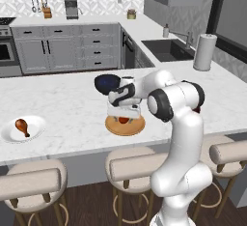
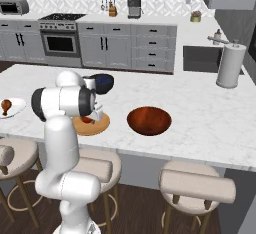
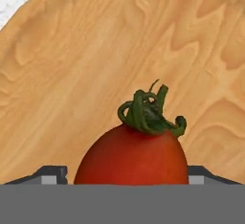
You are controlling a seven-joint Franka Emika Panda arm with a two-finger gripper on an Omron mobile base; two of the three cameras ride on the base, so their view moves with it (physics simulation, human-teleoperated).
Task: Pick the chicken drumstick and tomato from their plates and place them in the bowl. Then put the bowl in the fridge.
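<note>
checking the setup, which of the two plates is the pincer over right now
The tan wooden plate, the one holding the tomato; the pincer sits directly above it. The white plate with the chicken drumstick lies far off along the counter.

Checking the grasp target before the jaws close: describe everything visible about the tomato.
The tomato is small, round and smooth red, with a curly green stem and calyx at one end. It lies on its side on the tan wooden plate, whose grain shows all around it, on the marble island counter. The gripper is low over it, a dark fingertip on each side, jaws wide apart; whether they touch it cannot be told.
</note>
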